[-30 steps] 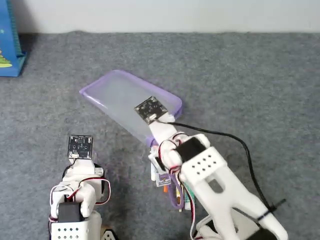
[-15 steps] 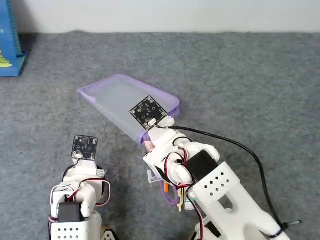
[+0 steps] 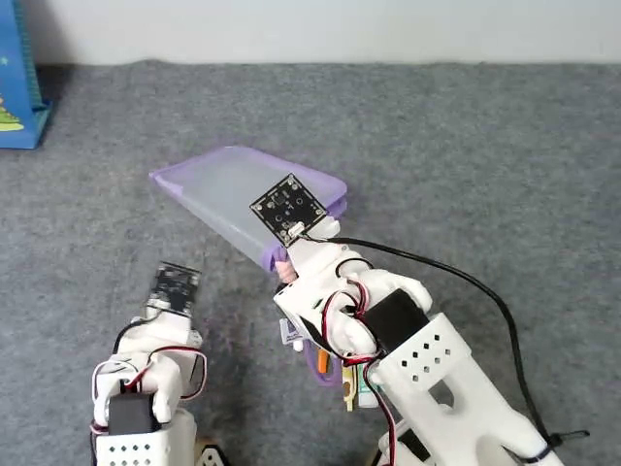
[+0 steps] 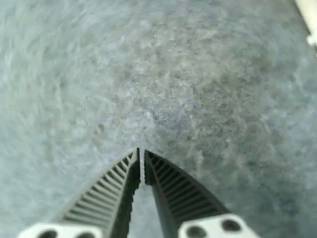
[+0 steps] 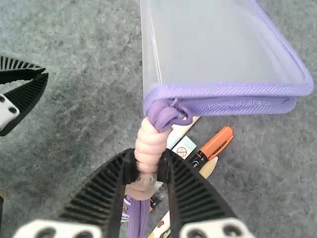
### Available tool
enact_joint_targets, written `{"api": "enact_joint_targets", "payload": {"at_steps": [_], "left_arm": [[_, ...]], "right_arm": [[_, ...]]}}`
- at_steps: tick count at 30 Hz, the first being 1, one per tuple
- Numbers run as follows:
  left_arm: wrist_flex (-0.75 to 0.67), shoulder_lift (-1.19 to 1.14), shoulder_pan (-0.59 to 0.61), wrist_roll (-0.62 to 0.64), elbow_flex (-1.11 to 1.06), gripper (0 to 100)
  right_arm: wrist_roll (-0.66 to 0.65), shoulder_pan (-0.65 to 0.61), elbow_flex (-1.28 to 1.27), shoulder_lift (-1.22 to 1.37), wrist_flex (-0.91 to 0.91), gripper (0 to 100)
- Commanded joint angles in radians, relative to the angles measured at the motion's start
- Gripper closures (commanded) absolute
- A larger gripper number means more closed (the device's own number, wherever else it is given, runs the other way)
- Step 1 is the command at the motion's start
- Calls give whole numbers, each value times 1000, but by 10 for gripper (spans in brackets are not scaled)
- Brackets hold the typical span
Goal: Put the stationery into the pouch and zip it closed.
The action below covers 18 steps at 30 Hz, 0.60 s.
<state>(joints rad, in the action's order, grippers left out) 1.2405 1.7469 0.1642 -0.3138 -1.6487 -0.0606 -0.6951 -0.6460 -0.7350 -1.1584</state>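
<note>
Pouch point(image 3: 225, 192) runs up-left from its pull point(image 5: 148, 136), clamped in right gripper point(image 5: 147, 155); left gripper point(image 4: 141, 153) closed.

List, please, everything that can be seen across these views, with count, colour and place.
Mat: one, grey, covers the table.
Pouch: one, clear with purple edging, mid-table.
Pull: one, pink, on the purple strap at the pouch's corner.
Orange marker: one, on the mat by the pouch's near end.
Other stationery: a few pieces, count unclear, beside the marker.
Blue box: one, far left edge.
Left gripper: black, shut, empty, above bare mat.
Right gripper: black, shut on the pull.
</note>
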Motion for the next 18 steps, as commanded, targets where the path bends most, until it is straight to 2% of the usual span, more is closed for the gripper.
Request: {"api": "enact_joint_targets", "payload": {"at_steps": [1, 7, 14, 18], "left_arm": [[-20, 9, 12, -21, 93, 986], [-20, 9, 5, 101, 236, 964], [-28, 9, 5, 439, 254, 645], [-28, 9, -61, 446, 257, 644]], "right_arm": [[-2, -18, 86, -41, 8, 991], [-2, -73, 117, -41, -2, 991], [-2, -71, 117, -41, -2, 991], [-2, -73, 117, -41, -2, 991]]}}
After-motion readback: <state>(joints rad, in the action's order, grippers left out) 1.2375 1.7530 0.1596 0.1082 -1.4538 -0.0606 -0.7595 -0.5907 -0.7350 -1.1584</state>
